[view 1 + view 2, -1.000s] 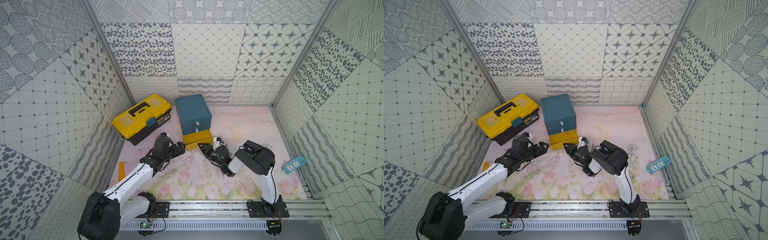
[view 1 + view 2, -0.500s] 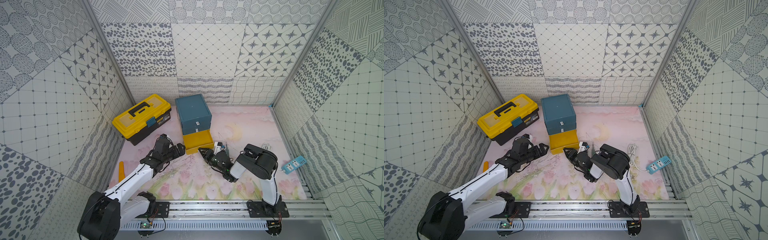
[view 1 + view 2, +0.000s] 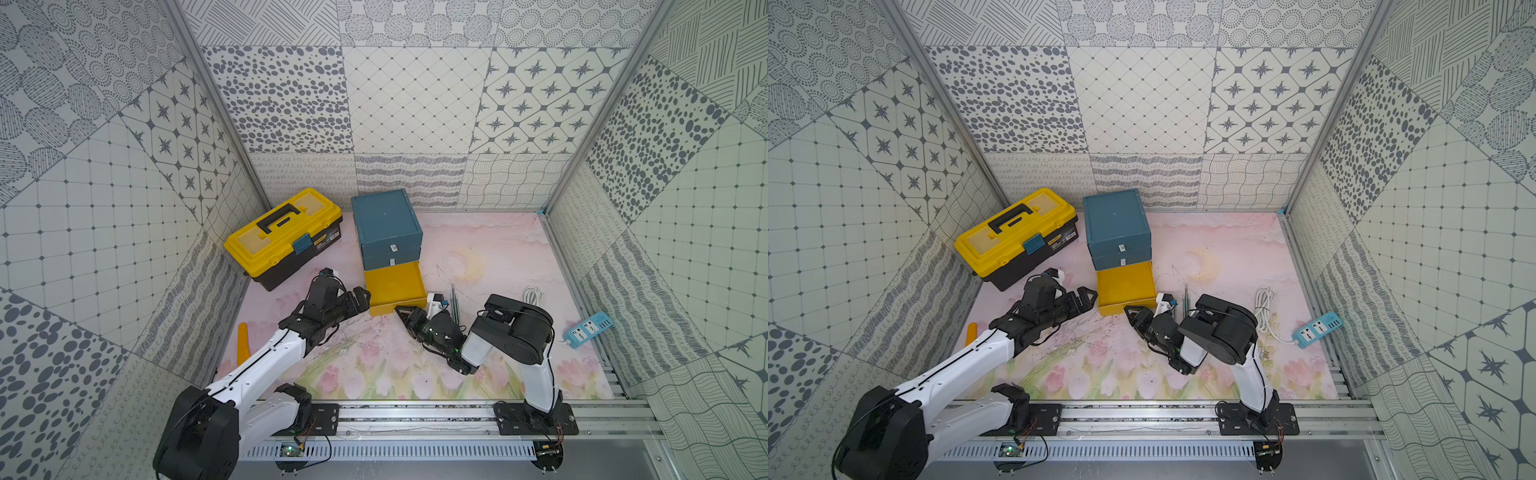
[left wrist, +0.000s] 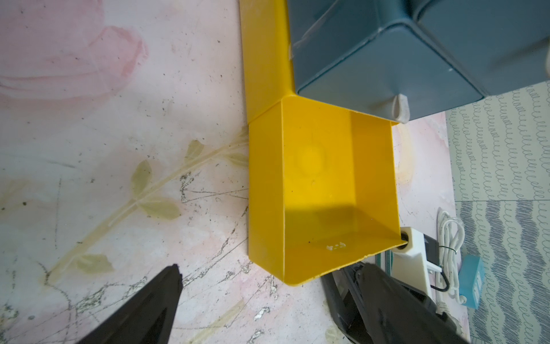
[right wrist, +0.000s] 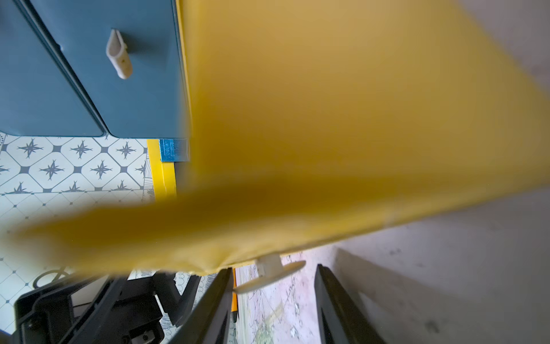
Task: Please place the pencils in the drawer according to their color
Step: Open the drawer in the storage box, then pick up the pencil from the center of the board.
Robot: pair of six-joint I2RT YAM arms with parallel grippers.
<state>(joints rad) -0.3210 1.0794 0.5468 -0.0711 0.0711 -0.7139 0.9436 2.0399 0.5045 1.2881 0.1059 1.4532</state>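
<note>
The drawer cabinet (image 3: 386, 224) is teal-blue, and its lowest, yellow drawer (image 3: 395, 286) is pulled far out and empty. My right gripper (image 3: 405, 313) sits low at that drawer's front. In the right wrist view it (image 5: 273, 277) is open, and the drawer's white tab (image 5: 269, 272) lies between the fingers, its tip against one finger (image 5: 214, 297). My left gripper (image 3: 360, 297) stands wide open beside the drawer's front left corner, holding nothing (image 4: 269, 277). Several thin pencils (image 3: 454, 299) lie on the mat to the right of the drawer, just beyond my right wrist.
A yellow-lidded black toolbox (image 3: 282, 237) stands left of the cabinet. An orange object (image 3: 243, 345) lies by the left wall. A coiled white cable (image 3: 532, 295) and a blue power strip (image 3: 588, 334) are at the right. The patterned walls close in on three sides.
The yellow drawer has slid further out toward the front, with my right gripper drawing back with it. The right jaws have spread wider around the tab. The left arm has barely moved.
</note>
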